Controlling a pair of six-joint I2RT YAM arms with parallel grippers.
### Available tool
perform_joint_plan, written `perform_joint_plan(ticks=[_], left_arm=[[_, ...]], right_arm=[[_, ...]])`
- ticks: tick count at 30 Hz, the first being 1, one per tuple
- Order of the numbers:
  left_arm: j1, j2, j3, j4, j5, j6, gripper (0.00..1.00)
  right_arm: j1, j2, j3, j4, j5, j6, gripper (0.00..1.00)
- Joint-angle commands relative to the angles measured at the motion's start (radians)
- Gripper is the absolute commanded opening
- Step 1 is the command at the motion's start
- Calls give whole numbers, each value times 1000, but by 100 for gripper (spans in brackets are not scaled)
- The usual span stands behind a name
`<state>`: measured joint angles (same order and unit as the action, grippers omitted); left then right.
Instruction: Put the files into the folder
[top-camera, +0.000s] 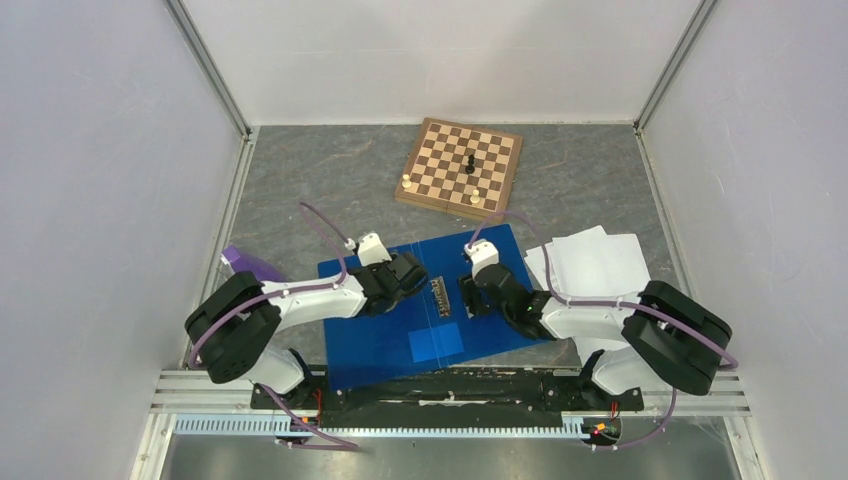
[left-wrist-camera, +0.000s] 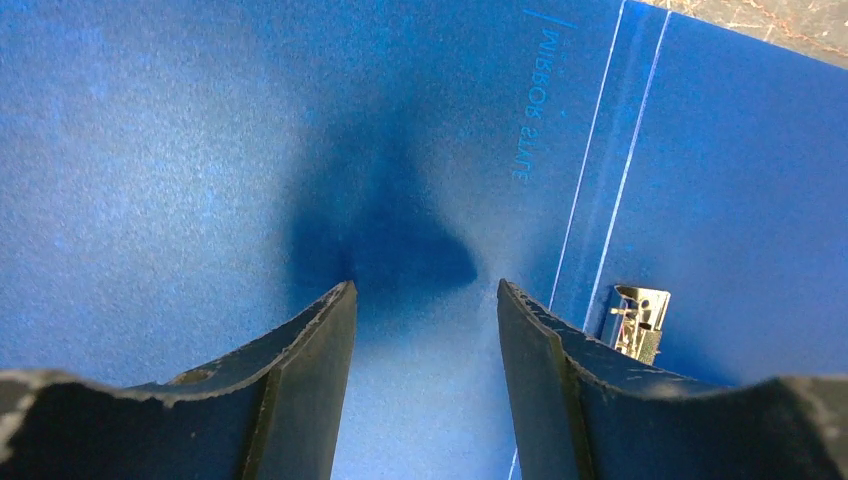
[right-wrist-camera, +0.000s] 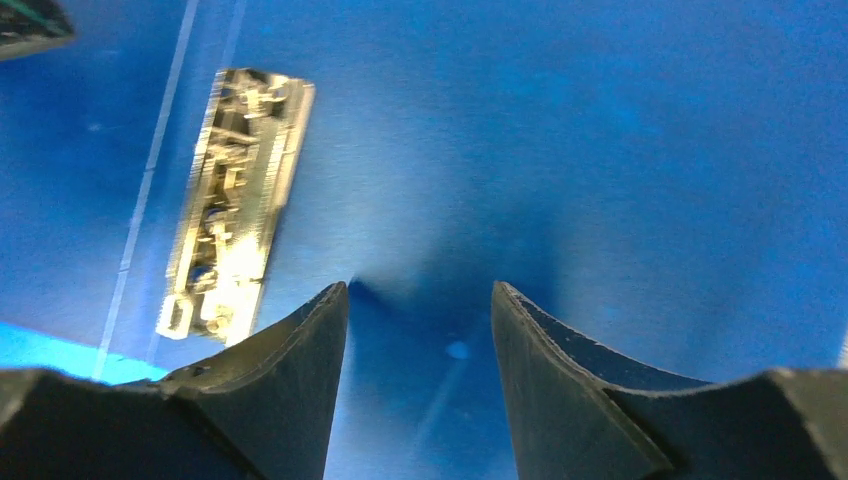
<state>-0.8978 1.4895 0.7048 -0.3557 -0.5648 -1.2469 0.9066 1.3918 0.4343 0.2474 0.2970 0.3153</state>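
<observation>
The folder (top-camera: 380, 350) lies opened flat on the desk (top-camera: 300, 190), right in front of the arm bases, with its metal clip (top-camera: 441, 297) on the middle fold. The left end effector (top-camera: 415, 278) is over the left leaf. In the wrist view its jaws stand partly apart around bare blue plastic, gripping nothing (left-wrist-camera: 425, 290), with the clip (left-wrist-camera: 638, 322) off to its right. The right end effector (top-camera: 468, 298) is over the right leaf, just beside the clip (right-wrist-camera: 235, 200), and is likewise partly open and empty (right-wrist-camera: 420, 288). Both sets of tips sit low with a dark shadow close under them; we cannot tell whether they touch the folder. The files (top-camera: 595, 262) lie on the desk at the folder's right edge, partly under the right arm. A chessboard (top-camera: 460, 165) sits farther back.
</observation>
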Motion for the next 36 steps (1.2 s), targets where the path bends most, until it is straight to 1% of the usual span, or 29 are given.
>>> perform_joint_plan(ticks=[1, 5, 13, 16, 21, 26, 29, 30, 32, 34, 36], left_arm=[[-44, 26, -92, -88, 109, -173, 62], [-46, 21, -118, -54, 120, -187, 62], [-46, 31, -141, -35, 143, -224, 61], [-46, 25, -156, -19, 140, -242, 61], [-45, 5, -169, -28, 123, -260, 61], [-46, 8, -178, -22, 126, -263, 61], [-46, 7, -190, -12, 132, -272, 61], [-44, 5, -194, -10, 135, -273, 61], [-46, 5, -195, -7, 139, -273, 61], [-45, 0, -196, 31, 157, -237, 61], [-44, -2, -167, 46, 171, -160, 66]], right_arm=[[71, 42, 66, -96, -93, 45, 55], [114, 46, 83, -93, -101, 89, 52], [121, 12, 64, -50, -143, 155, 47], [131, 31, 87, -49, -147, 163, 42], [164, 98, 153, -91, -99, 164, 34], [177, 139, 184, -118, -82, 181, 32], [179, 132, 180, -124, -76, 193, 31], [177, 116, 173, -124, -63, 199, 31], [177, 82, 161, -134, -32, 211, 35], [169, 66, 158, -146, -22, 215, 37], [163, 83, 167, -162, -25, 206, 37]])
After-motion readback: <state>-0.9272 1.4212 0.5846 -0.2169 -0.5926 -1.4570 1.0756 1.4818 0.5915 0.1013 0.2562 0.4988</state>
